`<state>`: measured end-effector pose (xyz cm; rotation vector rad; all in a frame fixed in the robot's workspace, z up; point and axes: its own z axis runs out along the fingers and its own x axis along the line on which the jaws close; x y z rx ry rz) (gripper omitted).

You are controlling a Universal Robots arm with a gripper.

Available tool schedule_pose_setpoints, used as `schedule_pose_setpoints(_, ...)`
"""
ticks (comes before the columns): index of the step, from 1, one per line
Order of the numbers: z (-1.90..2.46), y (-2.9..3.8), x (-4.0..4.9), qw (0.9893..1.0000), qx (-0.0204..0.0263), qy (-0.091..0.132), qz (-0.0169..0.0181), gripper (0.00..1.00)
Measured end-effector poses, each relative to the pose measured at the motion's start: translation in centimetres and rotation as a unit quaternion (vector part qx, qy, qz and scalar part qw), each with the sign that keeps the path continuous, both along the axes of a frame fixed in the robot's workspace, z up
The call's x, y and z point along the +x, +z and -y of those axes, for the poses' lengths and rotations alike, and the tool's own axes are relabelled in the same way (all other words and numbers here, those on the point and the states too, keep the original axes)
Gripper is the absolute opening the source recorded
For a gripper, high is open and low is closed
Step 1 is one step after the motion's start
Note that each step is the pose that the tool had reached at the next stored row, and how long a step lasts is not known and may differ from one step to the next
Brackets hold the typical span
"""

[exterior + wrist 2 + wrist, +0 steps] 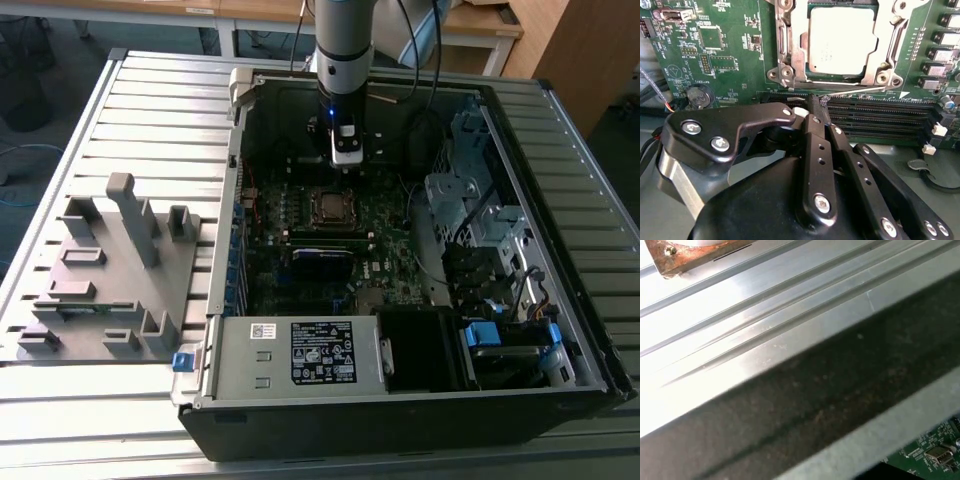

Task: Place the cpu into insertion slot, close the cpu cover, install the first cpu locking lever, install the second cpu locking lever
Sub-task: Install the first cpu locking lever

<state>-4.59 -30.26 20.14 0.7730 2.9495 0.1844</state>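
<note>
The cpu (840, 40), a silver-grey square chip, lies in the insertion slot (840, 76) on the green motherboard (730, 50). Over its edges lies the cpu cover (796, 50), a silvery frame. A thin wire locking lever (860, 92) runs along the socket's near edge. My gripper (818, 102) has its black fingers (812, 130) shut together, and their tips meet the lever's free end. I cannot tell whether the wire is pinched. In the exterior view the gripper (345, 158) hangs inside the open case, just behind the socket (328, 205).
Long black memory slots (880, 117) run beside the fingertips, and a coin battery (699, 94) sits on the board. The case holds a power supply (300, 355) and drive cage (470, 200). A grey fixture (110, 270) lies at the exterior view's left on the ribbed table (740, 305).
</note>
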Motion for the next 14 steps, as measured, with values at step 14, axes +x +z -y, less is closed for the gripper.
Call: schedule_pose_setpoints(14, -0.01, -0.21, 0.63, 1.0, -0.0047, 0.0, 0.0, 0.1)
